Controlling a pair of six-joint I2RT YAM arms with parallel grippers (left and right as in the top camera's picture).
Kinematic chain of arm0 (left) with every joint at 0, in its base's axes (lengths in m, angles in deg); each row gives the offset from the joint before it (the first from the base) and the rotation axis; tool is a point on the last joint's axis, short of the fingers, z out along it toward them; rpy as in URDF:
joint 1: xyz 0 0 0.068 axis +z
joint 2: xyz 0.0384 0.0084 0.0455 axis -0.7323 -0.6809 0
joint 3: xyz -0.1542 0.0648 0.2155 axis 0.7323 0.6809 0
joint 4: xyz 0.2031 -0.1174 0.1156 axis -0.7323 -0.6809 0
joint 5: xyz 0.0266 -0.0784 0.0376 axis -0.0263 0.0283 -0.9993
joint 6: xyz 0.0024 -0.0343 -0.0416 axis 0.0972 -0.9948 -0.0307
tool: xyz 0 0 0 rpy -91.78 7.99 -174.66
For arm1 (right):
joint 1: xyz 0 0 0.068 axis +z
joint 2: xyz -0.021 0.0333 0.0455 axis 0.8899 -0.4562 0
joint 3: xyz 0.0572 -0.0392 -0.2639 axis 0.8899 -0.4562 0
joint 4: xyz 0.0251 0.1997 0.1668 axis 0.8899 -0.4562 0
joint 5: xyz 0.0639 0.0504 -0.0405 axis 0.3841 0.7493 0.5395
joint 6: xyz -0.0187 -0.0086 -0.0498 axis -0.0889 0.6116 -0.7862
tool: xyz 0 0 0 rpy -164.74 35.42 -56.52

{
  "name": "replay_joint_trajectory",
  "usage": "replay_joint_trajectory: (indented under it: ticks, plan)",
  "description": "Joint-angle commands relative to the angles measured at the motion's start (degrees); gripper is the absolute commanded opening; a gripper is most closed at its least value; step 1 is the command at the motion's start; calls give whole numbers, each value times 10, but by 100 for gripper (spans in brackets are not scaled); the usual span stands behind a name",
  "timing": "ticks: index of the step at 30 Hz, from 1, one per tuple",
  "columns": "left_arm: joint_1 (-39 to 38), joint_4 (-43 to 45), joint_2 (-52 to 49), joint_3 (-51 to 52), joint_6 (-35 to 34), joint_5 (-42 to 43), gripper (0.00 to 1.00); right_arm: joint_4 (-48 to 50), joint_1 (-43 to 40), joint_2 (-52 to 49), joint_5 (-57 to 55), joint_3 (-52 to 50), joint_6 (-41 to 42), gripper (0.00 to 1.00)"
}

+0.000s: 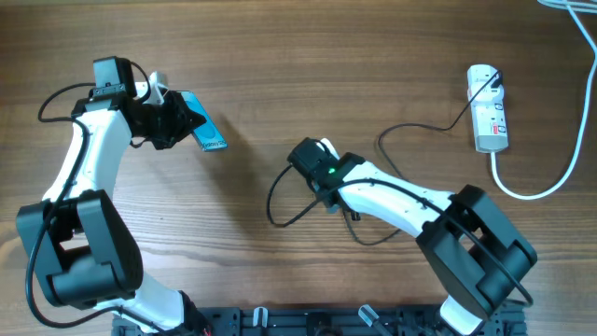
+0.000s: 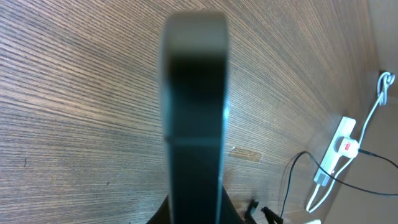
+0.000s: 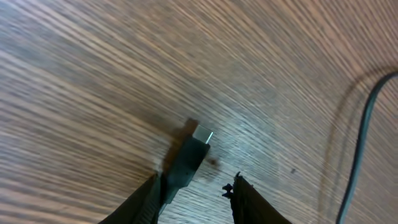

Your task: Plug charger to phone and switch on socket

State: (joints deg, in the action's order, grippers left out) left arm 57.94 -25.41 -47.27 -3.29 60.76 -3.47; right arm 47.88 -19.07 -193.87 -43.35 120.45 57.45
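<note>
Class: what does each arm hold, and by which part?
Left jaws: the phone, by the middle. Right jaws: nothing; they stand open around the charger connector.

the overhead camera looks straight down on the bench (image 1: pixel 280 75) from well above, taking in both arms, their bases at the bottom edge. the left wrist camera sits right against the phone (image 2: pixel 194 124), a blurred edge-on bar mid-frame, and looks slantwise across the bench to the socket (image 2: pixel 339 146) at far right, which overhead also shows. the right wrist camera hangs low, facing down past the right gripper (image 3: pixel 196 183) at the charger (image 3: pixel 189 155) tip; overhead shares that cable
</note>
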Motion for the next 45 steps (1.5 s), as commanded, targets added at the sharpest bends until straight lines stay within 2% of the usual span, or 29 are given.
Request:
replay_joint_trajectory:
  ticks: [1,4,10,11,12,13,14,15,17,18,19,21,24,27,30,38,41,45]
  plan:
    - [2,2,10,-5,-3,6,4,-15,-3,-16,17,-6,13,44]
    - [2,2,10,-5,-3,6,4,-37,-3,-16,48,-1,13,50]
    - [2,2,10,-5,-3,6,4,-117,-15,-16,121,83,83,50]
    - [2,2,10,-5,-3,6,4,-129,-22,-16,143,97,91,53]
    - [2,1,10,-5,-3,6,4,-133,-35,-16,168,104,90,66]
    - [2,2,10,-5,-3,6,4,-133,-46,-16,176,104,90,72]
    - [2,2,10,-5,-3,6,4,-133,-55,-16,181,103,90,82]
    - [2,2,10,-5,-3,6,4,-133,-67,-16,197,98,89,100]
    - [2,2,10,-5,-3,6,4,-132,-81,-16,234,93,79,100]
    - [2,2,10,-5,-3,6,4,-129,-87,-16,255,88,74,98]
    - [2,2,10,-5,-3,6,4,-128,-90,-16,259,84,78,92]
    - [2,2,10,-5,-3,6,4,-126,-90,-16,257,71,104,49]
    - [2,2,10,-5,-3,6,4,-114,-89,-16,256,57,136,17]
    - [2,2,10,-5,-3,6,4,-100,-89,-16,254,41,146,21]
    - [2,2,10,-5,-3,6,4,-98,-89,-16,252,38,146,31]
    - [-11,4,10,-5,-3,6,4,-83,-78,-41,243,36,132,33]
    - [-11,4,10,-5,-3,6,4,-83,-78,-45,241,38,132,29]
    - [-12,4,10,-5,-3,6,4,-82,-78,-45,239,49,131,11]
